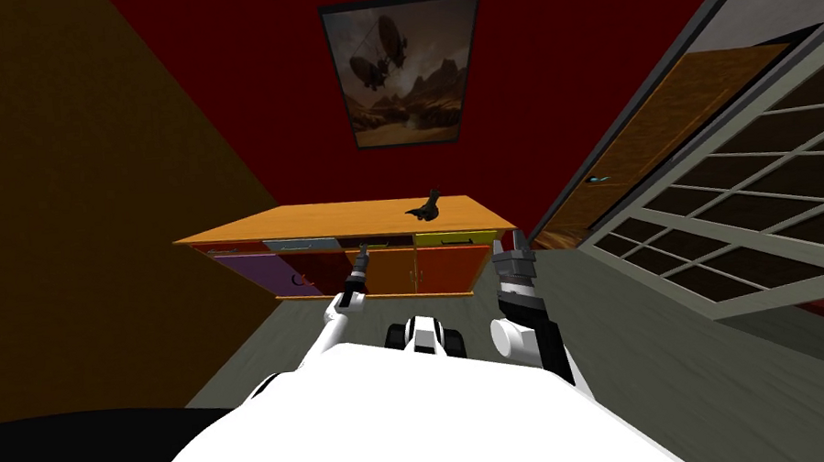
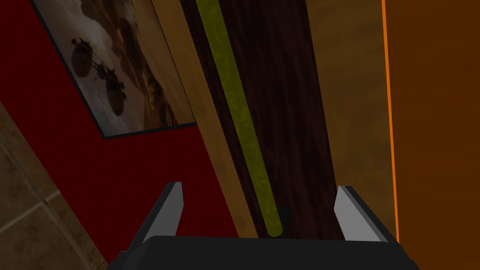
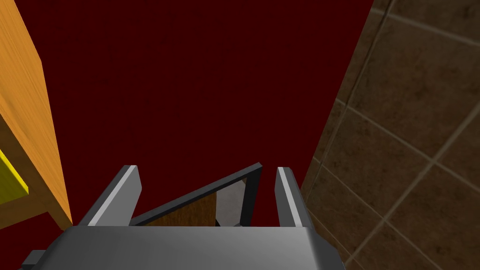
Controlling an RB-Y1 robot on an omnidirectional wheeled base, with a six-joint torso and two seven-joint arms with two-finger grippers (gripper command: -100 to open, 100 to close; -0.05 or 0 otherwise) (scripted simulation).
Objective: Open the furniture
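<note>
The cabinet (image 1: 336, 219) is standing against the red wall (image 1: 526, 67), and its orange top is carrying a small dark figurine (image 1: 425, 208). A painting (image 1: 404, 68) is hanging on the wall above the cabinet. Across the cabinet's front a row of drawers is showing: a grey drawer (image 1: 299, 244) toward its left end, a dark drawer (image 1: 374, 242) in the middle and a yellow drawer (image 1: 457, 237) toward its right end. Under them, purple, orange and red panels (image 1: 395, 271) are lining up.

The left claw (image 2: 258, 187) is reaching up to the cabinet's front at the dark drawer. It is released, with its fingers (image 2: 171, 206) standing wide apart. The drawer's long yellow-green handle (image 2: 243, 136) is running between them, ending close to the claw's body, and neither finger is touching it (whether the claw itself is meeting the drawer front, I cannot tell). The orange panel is lying just beside the dark drawer.

The right claw (image 3: 207, 169) is hanging off the cabinet's right end, apart from it. It too is released, grasping nothing and pointing at the wall, with the cabinet's edge and a bit of the yellow drawer off to one side of it.

A door (image 1: 669, 130) is standing to the right of the cabinet, and a window (image 1: 767, 205) is sitting farther right than the door.
</note>
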